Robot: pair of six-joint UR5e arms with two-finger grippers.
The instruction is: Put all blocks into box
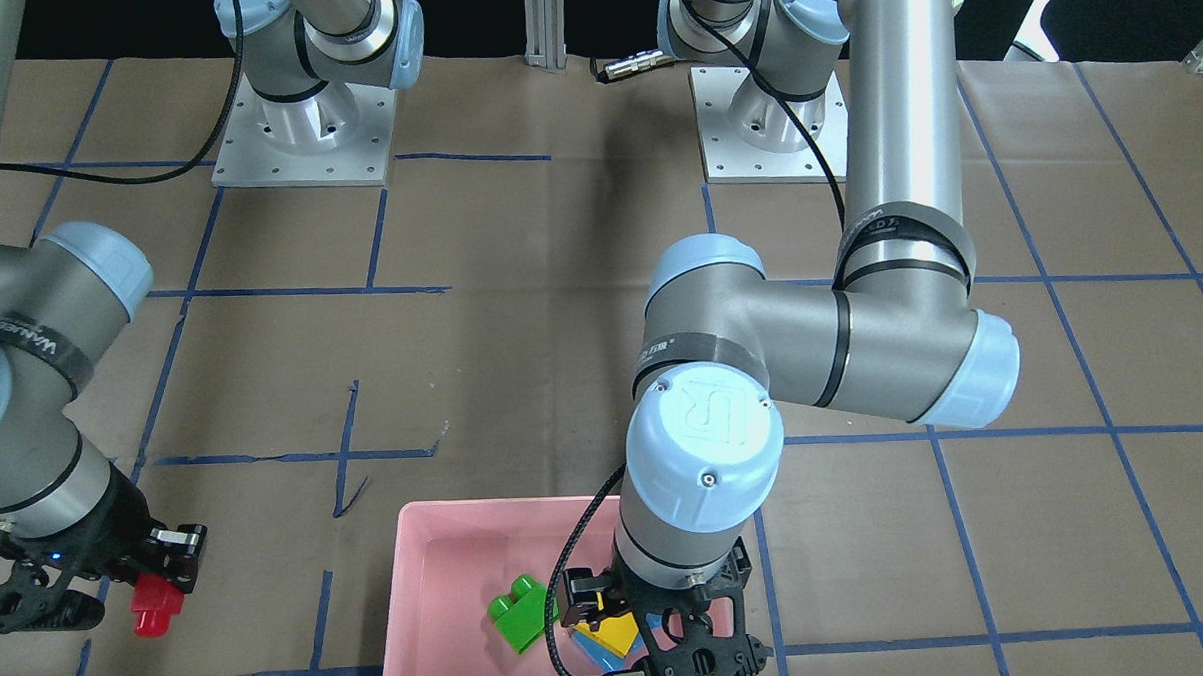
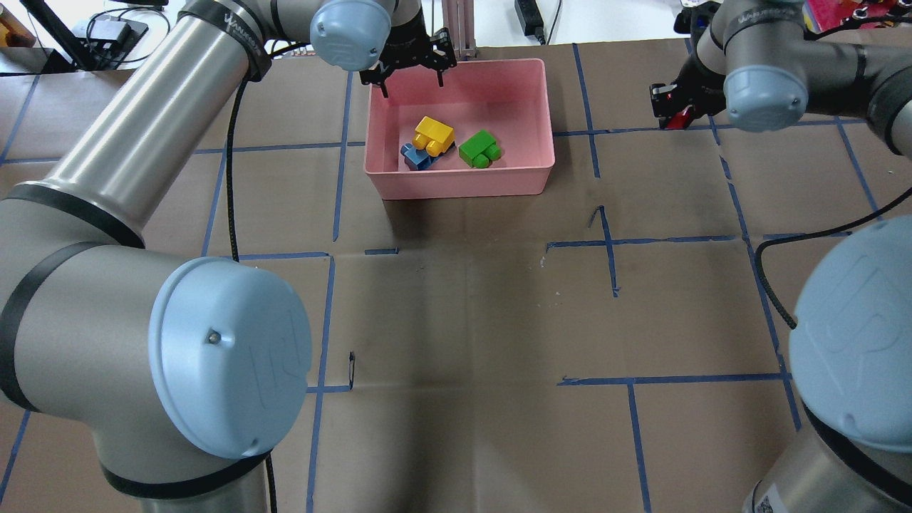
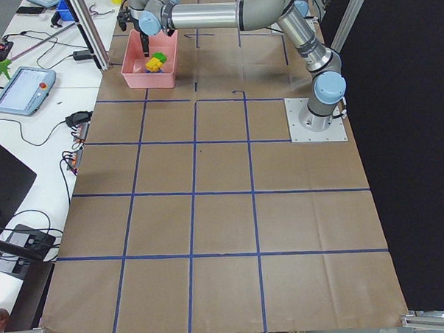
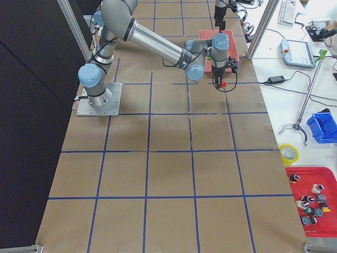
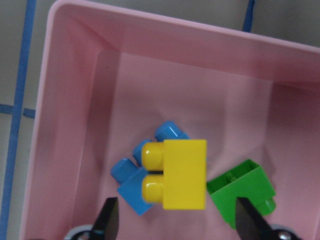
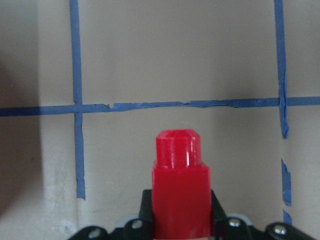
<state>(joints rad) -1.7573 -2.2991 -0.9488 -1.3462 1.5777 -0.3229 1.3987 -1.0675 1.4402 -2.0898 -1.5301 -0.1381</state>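
Observation:
The pink box (image 2: 456, 182) holds three blocks: the yellow one (image 2: 434, 134) lies on top of the blue one (image 2: 417, 157), and the green one (image 2: 479, 148) sits beside them. My left gripper (image 2: 413, 85) is open and empty, hovering above the box's far left part. In the left wrist view its fingers (image 5: 107, 220) straddle the yellow block (image 5: 185, 175) from above, without touching it. My right gripper (image 2: 677, 117) is shut on the red block (image 6: 180, 190) and holds it well above the table, to the right of the box and outside it.
Brown paper with blue tape lines (image 2: 605, 242) covers the table. The two arm bases (image 1: 304, 138) stand at the robot's edge. A metal post (image 2: 459, 28) rises just beyond the box's far wall.

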